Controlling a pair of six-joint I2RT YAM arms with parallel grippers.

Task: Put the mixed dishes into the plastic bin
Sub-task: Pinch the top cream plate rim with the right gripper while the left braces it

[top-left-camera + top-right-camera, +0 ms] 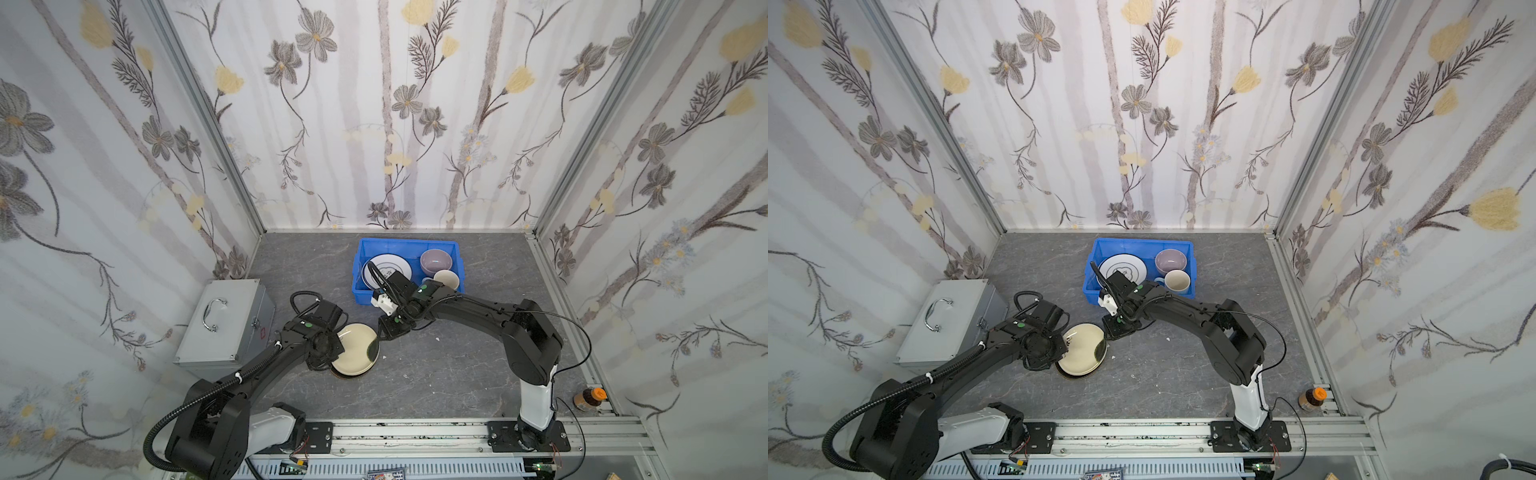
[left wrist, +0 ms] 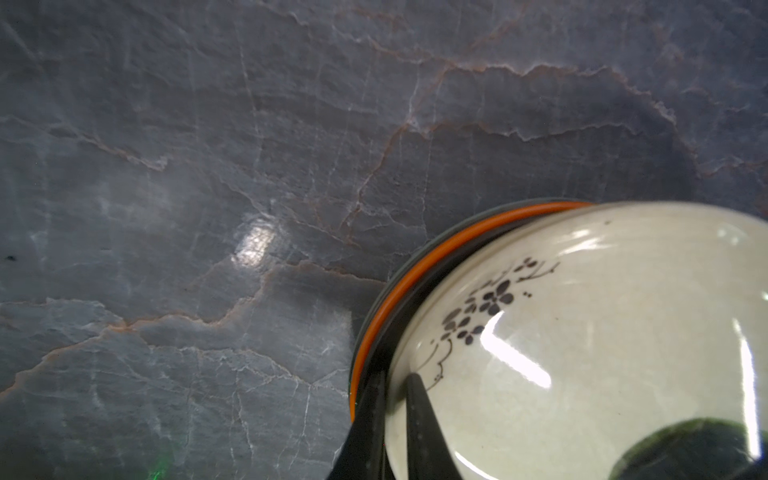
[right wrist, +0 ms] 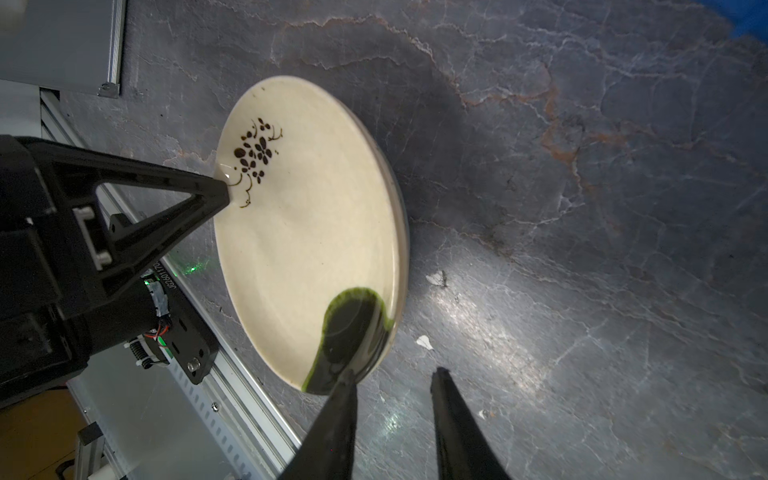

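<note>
A cream plate [image 1: 356,348] [image 1: 1082,347] [image 3: 307,232] with a dark flower and a dark green patch lies tilted over an orange-rimmed plate [image 2: 415,270] on the grey table. My left gripper [image 1: 337,347] [image 2: 395,382] is shut on its rim beside the flower. At the opposite edge my right gripper [image 1: 380,332] [image 3: 395,374] stands open, one fingertip at the green patch, the other over bare table. The blue plastic bin [image 1: 407,240] [image 1: 1142,240] behind holds a white dark-rimmed plate [image 1: 388,264], a lilac bowl [image 1: 435,261] and a pale mug [image 1: 446,279].
A silver metal case [image 1: 226,320] with a handle lies left of the plates. A brown bottle [image 1: 588,398] with an orange cap stands at the front right corner. Small white scraps [image 3: 424,341] lie on the table near the right gripper. Patterned walls close three sides.
</note>
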